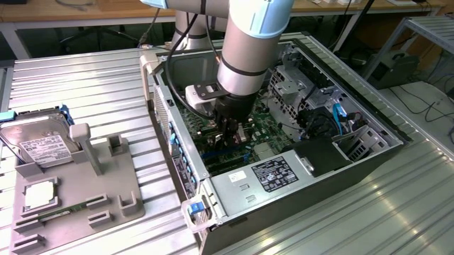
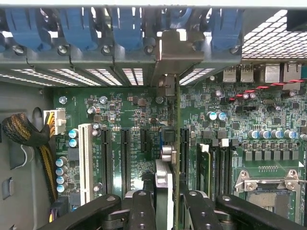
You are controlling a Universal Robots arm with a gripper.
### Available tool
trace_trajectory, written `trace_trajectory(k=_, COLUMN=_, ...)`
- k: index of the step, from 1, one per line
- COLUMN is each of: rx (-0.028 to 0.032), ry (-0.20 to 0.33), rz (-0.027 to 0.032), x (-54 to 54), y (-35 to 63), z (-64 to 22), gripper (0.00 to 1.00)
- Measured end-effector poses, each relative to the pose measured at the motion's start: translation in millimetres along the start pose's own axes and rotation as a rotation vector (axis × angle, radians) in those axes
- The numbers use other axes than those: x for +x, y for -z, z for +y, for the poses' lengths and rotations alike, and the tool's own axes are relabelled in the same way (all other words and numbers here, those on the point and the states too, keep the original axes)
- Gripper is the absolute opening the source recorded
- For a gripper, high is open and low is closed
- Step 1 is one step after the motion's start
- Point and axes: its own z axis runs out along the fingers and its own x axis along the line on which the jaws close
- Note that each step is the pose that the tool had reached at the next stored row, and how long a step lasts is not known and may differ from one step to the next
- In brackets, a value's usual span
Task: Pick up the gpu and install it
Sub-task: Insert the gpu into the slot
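Note:
The gpu (image 2: 173, 143) stands on edge inside the open computer case (image 1: 369, 114), seen edge-on as a thin green card with its silver end bracket (image 2: 175, 50) against the rear slot openings. My gripper (image 2: 169, 208) is shut on the card, one black finger (image 2: 141, 206) on each side. In the exterior view the gripper (image 1: 233, 135) hangs low over the green motherboard (image 1: 266, 127) in the middle of the case. The card lines up with the black expansion slots (image 2: 125, 158); whether it sits in a slot I cannot tell.
A grey holder (image 1: 114, 191) at the exterior view's left carries a silver hard drive (image 1: 39, 143), a processor chip (image 1: 39, 194) and a memory stick (image 1: 60, 212). The power supply (image 1: 266, 178) fills the case's near end. A braided cable bundle (image 2: 24, 132) lies beside the board.

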Motion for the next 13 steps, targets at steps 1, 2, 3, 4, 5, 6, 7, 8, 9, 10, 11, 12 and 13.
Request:
trace_trajectory(k=1, rx=0.0000, ry=0.000, rz=-0.0001, x=0.0, y=-0.1, z=0.0, gripper=0.28)
trace_trajectory(k=2, rx=0.0003, ry=0.000, rz=-0.0008, x=-0.1, y=-0.2, z=0.0, gripper=0.28)
trace_trajectory(k=3, rx=0.0005, ry=0.000, rz=-0.0006, x=-0.1, y=1.4, z=0.0, gripper=0.28)
trace_trajectory(k=4, rx=0.0003, ry=0.000, rz=-0.0003, x=-0.1, y=2.2, z=0.0, gripper=0.28)
trace_trajectory(k=5, rx=0.0003, ry=0.000, rz=-0.0001, x=-0.1, y=2.6, z=0.0, gripper=0.28)
trace_trajectory(k=6, rx=-0.0013, ry=0.000, rz=-0.0001, x=1.2, y=2.6, z=0.0, gripper=0.28)
trace_trajectory(k=7, rx=-0.0026, ry=0.001, rz=0.0002, x=1.2, y=2.6, z=-0.3, gripper=0.28)
trace_trajectory(k=8, rx=-0.0026, ry=0.002, rz=0.0002, x=0.4, y=2.5, z=-3.3, gripper=0.28)
trace_trajectory(k=9, rx=-0.0026, ry=0.004, rz=0.0001, x=0.4, y=1.7, z=-3.3, gripper=0.28)
trace_trajectory(k=10, rx=-0.0027, ry=0.005, rz=0.0003, x=0.5, y=0.7, z=-2.9, gripper=0.28)
trace_trajectory(k=11, rx=-0.0032, ry=0.005, rz=0.0002, x=0.5, y=-1.6, z=-2.1, gripper=0.28)
trace_trajectory(k=12, rx=-0.0021, ry=0.005, rz=0.0002, x=0.5, y=-1.6, z=-1.5, gripper=0.28)
trace_trajectory(k=13, rx=-0.0007, ry=0.005, rz=0.0003, x=0.5, y=-1.6, z=-0.2, gripper=0.28)
